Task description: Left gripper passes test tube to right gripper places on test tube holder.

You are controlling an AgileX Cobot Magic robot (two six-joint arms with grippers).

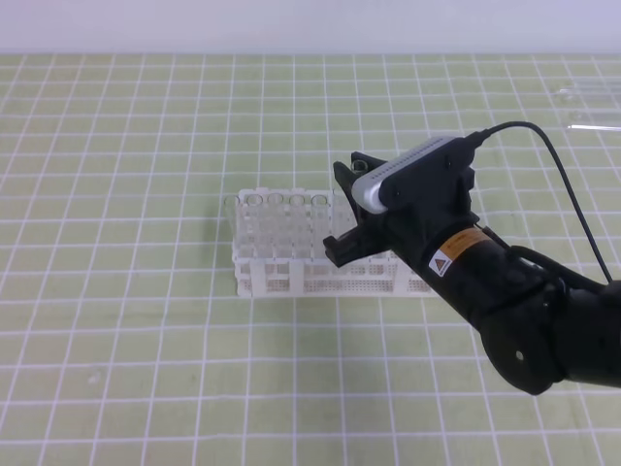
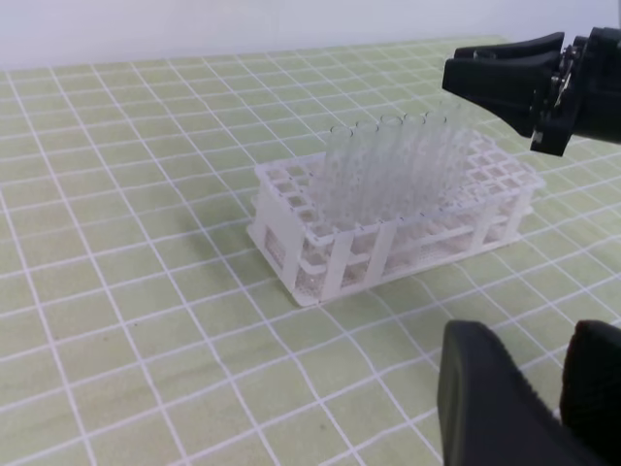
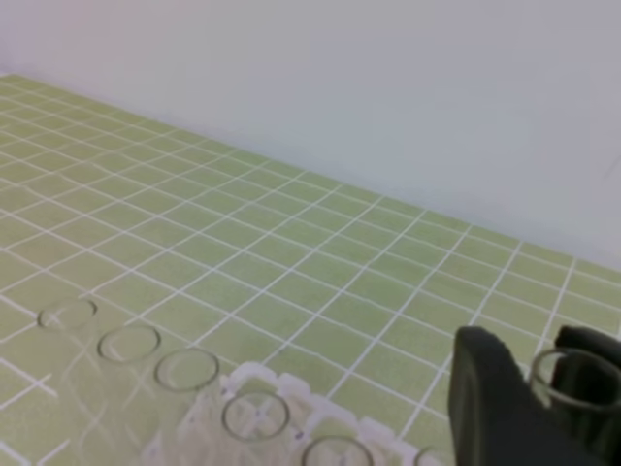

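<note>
**Test tube pinched in the right claw above the rack**

The right claw [image 1: 351, 214] is closed on the test tube [image 3: 574, 381]: in the right wrist view the tube's open rim sits between the two black fingers [image 3: 495, 408], the glass running down out of sight. The claw hangs over the test tube holder [image 1: 281, 275], above its right half, beside the row of tubes already standing in the holder's left end. The left claw [image 2: 548, 398] is off the holder's near side, low over the green gridded desk [image 1: 126, 369], its fingers spread with nothing between them. More clear tubes [image 1: 592, 107] lie far beyond the holder, at the desk's right edge.
</note>
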